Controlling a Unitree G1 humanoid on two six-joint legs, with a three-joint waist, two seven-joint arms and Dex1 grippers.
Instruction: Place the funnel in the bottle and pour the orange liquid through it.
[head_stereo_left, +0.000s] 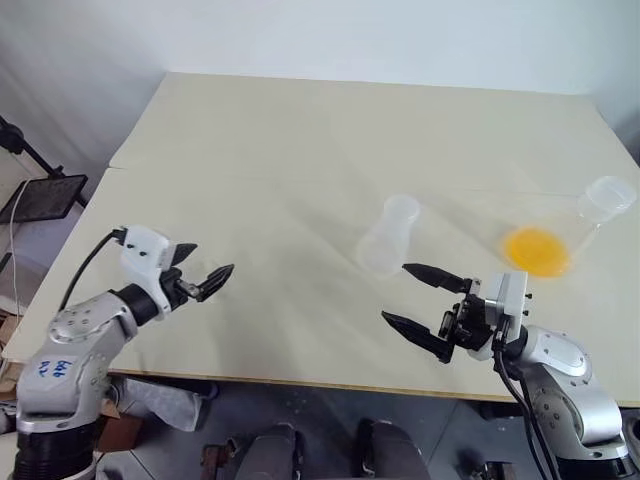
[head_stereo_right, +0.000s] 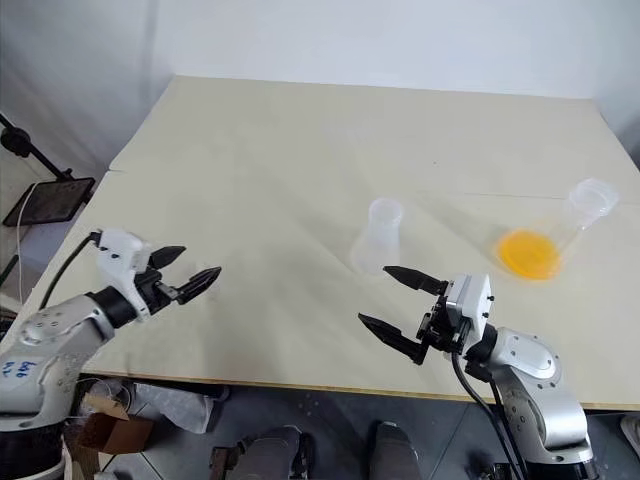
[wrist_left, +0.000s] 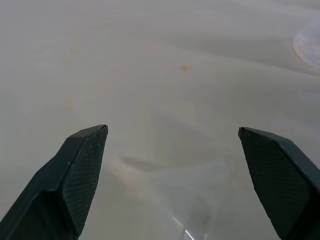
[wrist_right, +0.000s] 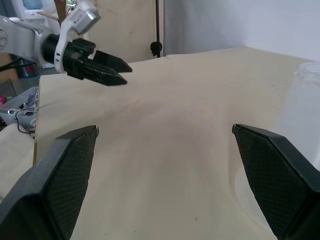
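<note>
Where the head camera looks down: a pale cream table (head_stereo_left: 300, 140) with a smooth matt top, a faint seam running across it.
Bottle: the bottle (head_stereo_left: 390, 235) stands upright near the table's middle, clear and colourless, wider at the rounded base and narrowing to a round open mouth.
Flask: a larger conical flask (head_stereo_left: 570, 235) stands upright toward the table's right edge, its long neck pointing up.
Orange liquid: the orange liquid (head_stereo_left: 537, 250) pools as a bright round patch in the flask's wide base.
Left gripper: the left gripper (head_stereo_left: 200, 268) hangs over the table's near left part, jaws spread and empty, well apart from the bottle.
Right gripper: the right gripper (head_stereo_left: 417, 297) is just in front of the bottle, jaws spread wide and holding nothing; the upper black finger tip lies close to the bottle's base, and I cannot tell whether they touch. The flask is off to its right.
Left wrist view: two black fingers (wrist_left: 75, 175) with a fine cross-hatched pad texture stand wide apart over the table; between them, low in the gap, lies a faint see-through cone shape, the funnel (wrist_left: 192, 200), touching neither finger as far as shows.
Right wrist view: the checkered fingers (wrist_right: 65, 175) are spread wide with bare table between; the bottle's clear wall (wrist_right: 305, 120) rises just beyond one finger, outside the gap. The left gripper (wrist_right: 117, 72) shows across the table.
</note>
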